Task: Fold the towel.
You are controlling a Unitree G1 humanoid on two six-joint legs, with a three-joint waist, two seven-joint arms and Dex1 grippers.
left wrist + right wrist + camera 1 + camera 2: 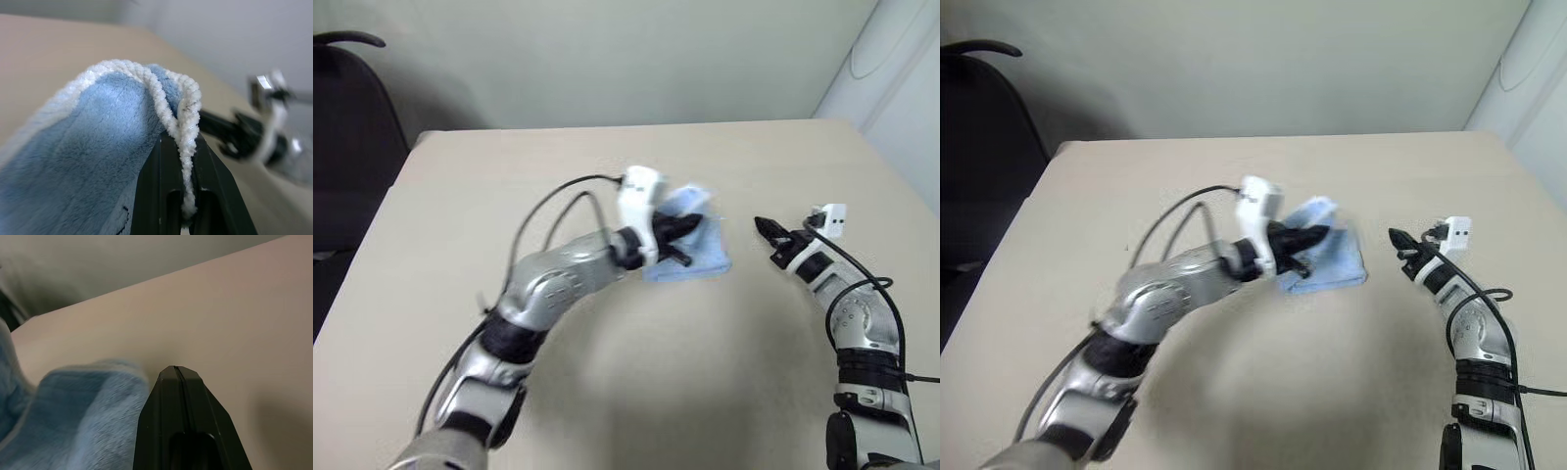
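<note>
The light-blue towel (pixel 697 250) lies bunched near the middle of the beige table (pixel 460 196), one part lifted off the surface. My left gripper (pixel 690 227) is shut on the towel's white-trimmed edge (pixel 185 127), which runs pinched between its two black fingers (pixel 156 186). A small dark mark (pixel 122 225) shows on the cloth below the pinch. To the right of the towel, apart from it, my right gripper (pixel 766 228) is shut with nothing in it and points toward the cloth. The right wrist view has the towel (pixel 73 421) close beside the closed fingertips (pixel 177 377).
A dark chair (pixel 347 137) stands off the table's far left corner. The pale wall (pixel 607 59) runs behind the table's far edge, and a white panel (pixel 901 78) stands at the far right. Bare tabletop surrounds the towel.
</note>
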